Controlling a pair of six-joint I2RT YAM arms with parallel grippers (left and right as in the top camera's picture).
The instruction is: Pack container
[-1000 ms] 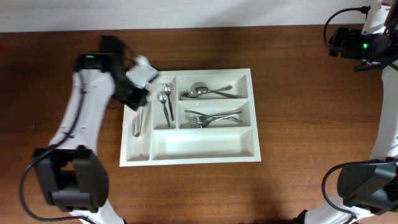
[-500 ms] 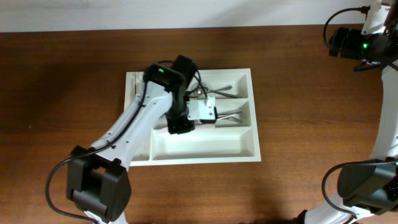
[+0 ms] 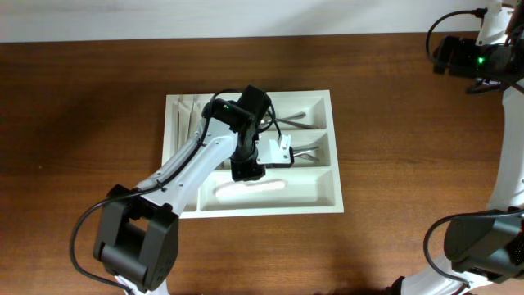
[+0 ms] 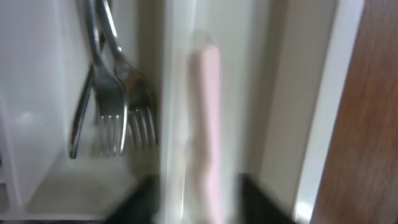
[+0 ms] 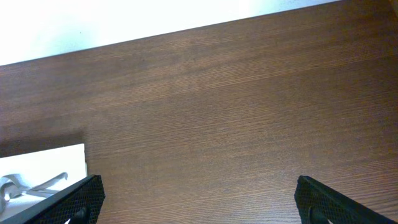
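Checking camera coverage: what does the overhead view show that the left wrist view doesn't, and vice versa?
Only overhead: the whole container, spoons, the left arm and right arm. Only left wrist: the tines of the forks, close up. Both: the forks and a pale long item lying in the neighbouring compartment.

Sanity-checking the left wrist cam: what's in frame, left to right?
forks → divider wall → pale long object, blurred → outer rim of the container → wooden table
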